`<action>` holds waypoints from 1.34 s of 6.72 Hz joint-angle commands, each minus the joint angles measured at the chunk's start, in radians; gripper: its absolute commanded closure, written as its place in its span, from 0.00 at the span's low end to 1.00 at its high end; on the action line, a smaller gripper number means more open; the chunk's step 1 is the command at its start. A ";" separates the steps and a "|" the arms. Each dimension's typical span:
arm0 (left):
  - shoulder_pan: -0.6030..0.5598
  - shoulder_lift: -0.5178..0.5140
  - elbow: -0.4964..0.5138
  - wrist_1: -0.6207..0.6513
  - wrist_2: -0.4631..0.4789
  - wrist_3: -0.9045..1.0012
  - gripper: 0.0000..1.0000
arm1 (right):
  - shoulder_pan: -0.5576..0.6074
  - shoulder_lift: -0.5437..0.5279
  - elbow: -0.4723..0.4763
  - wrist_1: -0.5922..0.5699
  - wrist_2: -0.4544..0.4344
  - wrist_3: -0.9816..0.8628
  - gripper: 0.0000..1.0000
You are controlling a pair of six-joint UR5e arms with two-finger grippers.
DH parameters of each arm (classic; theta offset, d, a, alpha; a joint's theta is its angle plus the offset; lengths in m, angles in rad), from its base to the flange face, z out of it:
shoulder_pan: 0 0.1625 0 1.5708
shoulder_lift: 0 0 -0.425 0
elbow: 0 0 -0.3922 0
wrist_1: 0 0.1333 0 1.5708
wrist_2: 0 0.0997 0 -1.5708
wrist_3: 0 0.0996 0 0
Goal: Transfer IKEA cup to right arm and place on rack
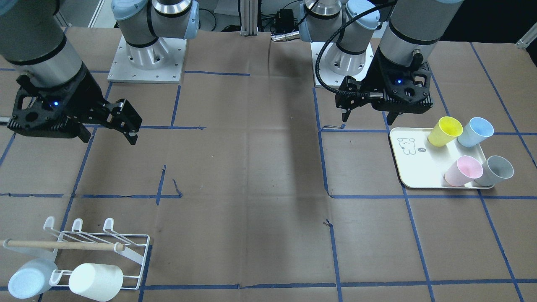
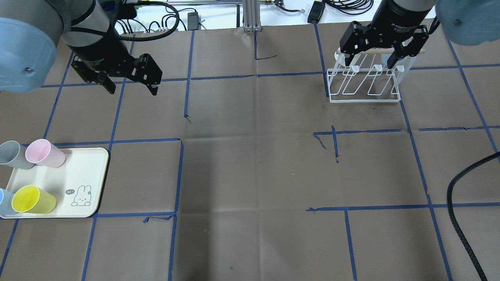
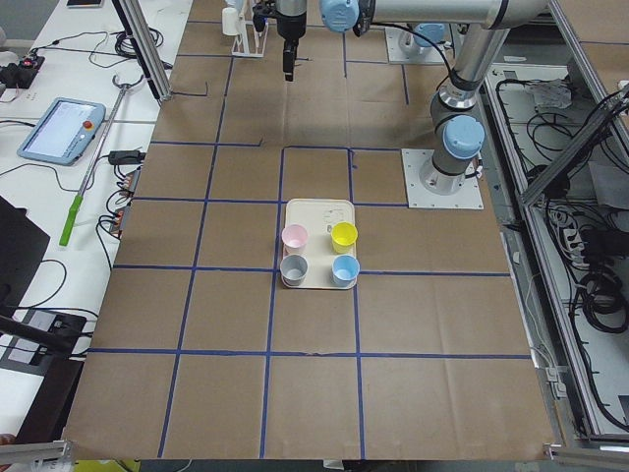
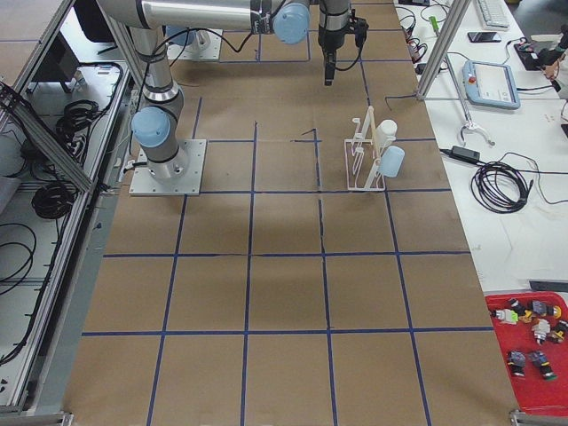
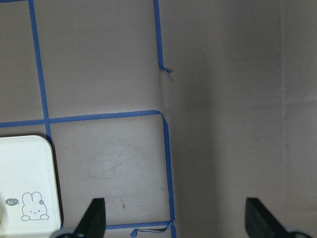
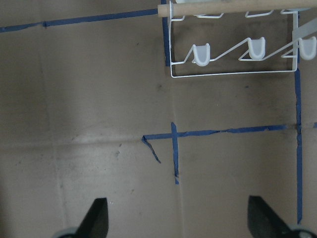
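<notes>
1. Brown paper covers the tabletop (image 1: 251, 176), which blue tape (image 1: 324, 167) divides into squares.
2. The left arm (image 2: 91, 35) hangs above the tabletop, near the cream tray (image 2: 88, 164) and beside it, toward the middle of the table. Its jaws stand wide apart with nothing between them. The left wrist view shows bare paper between the tips and a corner of the tray at lower left.
3. The right arm (image 2: 402, 15) carries a black band with white lettering and hangs above the tabletop, apart from the white wire rack (image 1: 108, 225). Its jaws are also spread wide and hold nothing. The right wrist view shows the rack along the upper edge.
4. The cream tray lies toward the robot's left end of the tabletop and bears a rabbit drawing (image 2: 81, 196). Four cups stand on it mouth up, in two pairs. The yellow cup (image 1: 444, 131) and blue cup (image 1: 475, 131) are nearer the robot. The pink cup (image 1: 463, 170) and grey cup (image 1: 495, 171) are nearer the operators' side. All four are well apart from the right arm.
5. The white wire rack stands toward the robot's right end, with a light wooden dowel (image 1: 63, 245) across it. A white cup (image 1: 96, 281) and a pale blue cup (image 1: 31, 279) lie sideways on its prongs, on the side away from the robot.
</notes>
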 commanded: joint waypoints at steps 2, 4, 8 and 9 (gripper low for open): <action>0.000 0.004 0.001 0.004 0.000 0.001 0.00 | 0.002 -0.104 0.078 0.063 -0.010 0.006 0.00; -0.001 0.004 0.001 0.004 -0.001 -0.001 0.00 | 0.028 -0.138 0.159 0.042 -0.005 0.093 0.00; -0.001 0.005 0.002 0.004 -0.001 -0.001 0.00 | 0.065 -0.149 0.189 0.014 -0.005 0.098 0.00; -0.001 0.005 0.002 0.004 -0.001 -0.001 0.00 | 0.065 -0.151 0.190 0.013 -0.007 0.098 0.00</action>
